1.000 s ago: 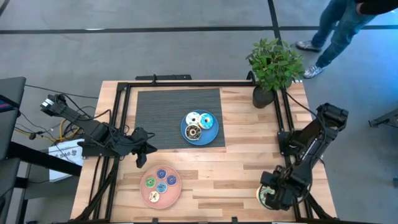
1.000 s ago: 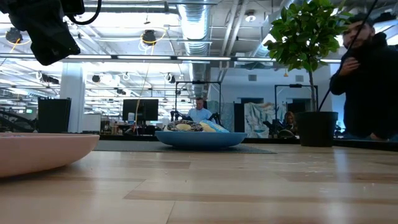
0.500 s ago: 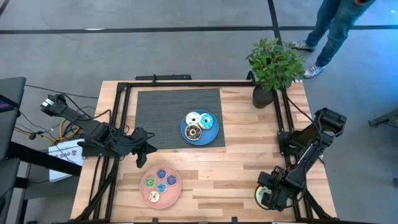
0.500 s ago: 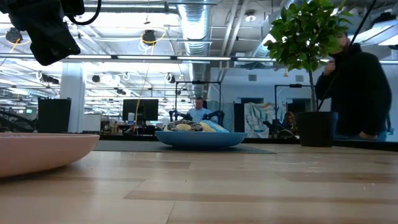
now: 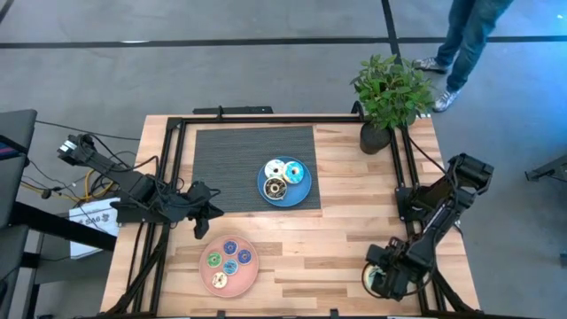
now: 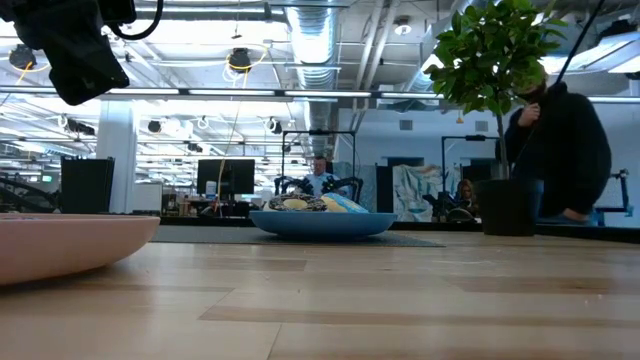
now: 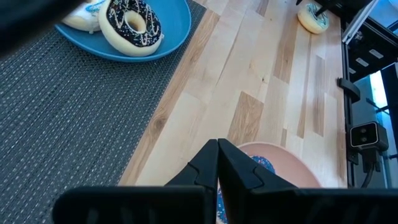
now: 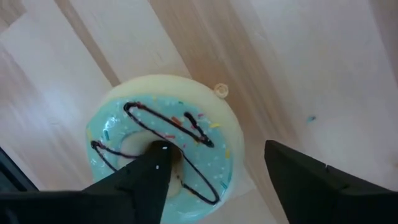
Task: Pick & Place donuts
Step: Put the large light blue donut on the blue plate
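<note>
A donut with teal icing and dark drizzle on a cream base (image 8: 186,134) lies flat on the wood at the table's near right corner (image 5: 369,282). My right gripper (image 8: 214,149) (image 5: 384,276) is open right over it, pointing down: one fingertip (image 8: 155,158) is at the donut's hole and the other finger (image 8: 298,171) is outside its rim. White, teal and brown donuts lie on the blue plate (image 5: 303,196). Several tiny donuts lie on the pink plate (image 5: 213,282). My left gripper (image 7: 217,165) (image 5: 209,213) is shut and hangs in the air between the two plates. My right gripper comes at the teal donut from above, with one fingertip (image 8: 155,158) at the edge of its hole (image 8: 140,146) and the other finger beyond its outer rim. I cannot tell whether either finger touches it. The donut lies flat on the table.
A potted plant (image 5: 388,93) stands at the far right corner. A dark ribbed mat (image 5: 230,155) lies under the whole blue plate. Black frame rails run along the table's left and right edges. A person (image 6: 560,150) stands beyond the far right corner.
My right gripper has shifted slightly toward the table's left, over the teal donut. The person behind the table has only shifted their stance slightly. My left arm has kept still.
</note>
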Tool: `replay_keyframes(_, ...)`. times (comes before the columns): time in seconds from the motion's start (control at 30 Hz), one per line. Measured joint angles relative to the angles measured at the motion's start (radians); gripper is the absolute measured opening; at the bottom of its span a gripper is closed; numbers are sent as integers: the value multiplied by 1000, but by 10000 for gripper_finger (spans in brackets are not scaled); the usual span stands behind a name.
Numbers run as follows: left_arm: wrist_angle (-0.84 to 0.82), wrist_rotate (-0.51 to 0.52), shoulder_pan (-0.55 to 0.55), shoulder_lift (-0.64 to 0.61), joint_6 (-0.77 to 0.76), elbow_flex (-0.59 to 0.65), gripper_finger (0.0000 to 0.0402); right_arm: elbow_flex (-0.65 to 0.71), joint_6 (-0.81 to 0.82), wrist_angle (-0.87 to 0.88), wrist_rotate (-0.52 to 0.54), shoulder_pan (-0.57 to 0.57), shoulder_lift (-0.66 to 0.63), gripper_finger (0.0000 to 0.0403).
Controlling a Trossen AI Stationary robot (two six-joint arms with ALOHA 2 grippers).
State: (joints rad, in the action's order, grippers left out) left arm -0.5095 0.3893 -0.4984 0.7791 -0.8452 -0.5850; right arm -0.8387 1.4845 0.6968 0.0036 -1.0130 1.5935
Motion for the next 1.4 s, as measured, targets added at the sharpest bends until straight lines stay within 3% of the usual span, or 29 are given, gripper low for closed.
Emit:
replay_keyframes(0.6, 0, 0, 0, 0, 5, 0, 0, 0, -1, -3, -2, 23, -2, 160)
replay_keyframes(1.4, 0, -1, 0, 0, 0, 0, 0, -2, 9, -55, 1, 53, -19, 123)
